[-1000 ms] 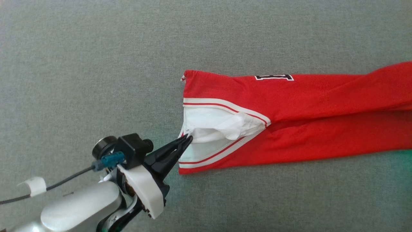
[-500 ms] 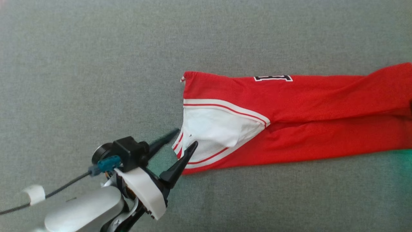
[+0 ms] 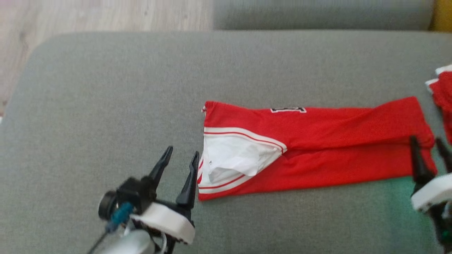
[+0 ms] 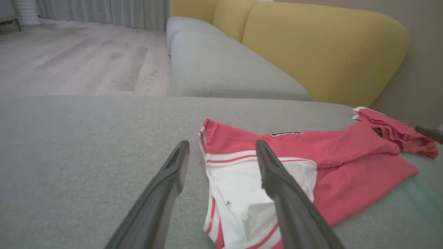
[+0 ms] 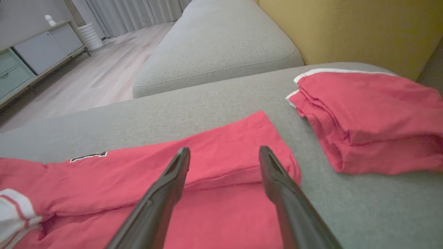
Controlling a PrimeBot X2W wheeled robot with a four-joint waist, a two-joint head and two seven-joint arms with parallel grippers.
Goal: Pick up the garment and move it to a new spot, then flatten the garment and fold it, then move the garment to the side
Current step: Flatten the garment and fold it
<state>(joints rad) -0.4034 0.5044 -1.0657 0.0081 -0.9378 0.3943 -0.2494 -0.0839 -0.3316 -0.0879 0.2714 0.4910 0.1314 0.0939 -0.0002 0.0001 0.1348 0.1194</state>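
A: Go, left side first.
B: Left gripper (image 3: 182, 151), fingers apart and holding nothing, sits just beside the striped end of the red jersey (image 3: 335, 141). Can't tell if it's touching the hem.
A: Jersey location?
B: On the grey cushion (image 3: 106, 88), mid-surface, running towards the right edge as a long strip, well clear of the left edge. It's doubled lengthways. The white inner side (image 3: 229, 158) shows at the left end and the number patch (image 3: 287, 110) is along the far fold.
A: Right side?
B: Right gripper (image 3: 425, 139), fingers also apart and empty, is over the plain end's near corner.
A: Why one at each end?
B: I'd guess it's staged for the next fold, end to end. Flattening looks mostly done, though the lining is rumpled.
A: Anything further right?
B: A folded red pile (image 3: 443, 91) towards the far right corner, apart from the jersey. That's probably the set-aside spot.
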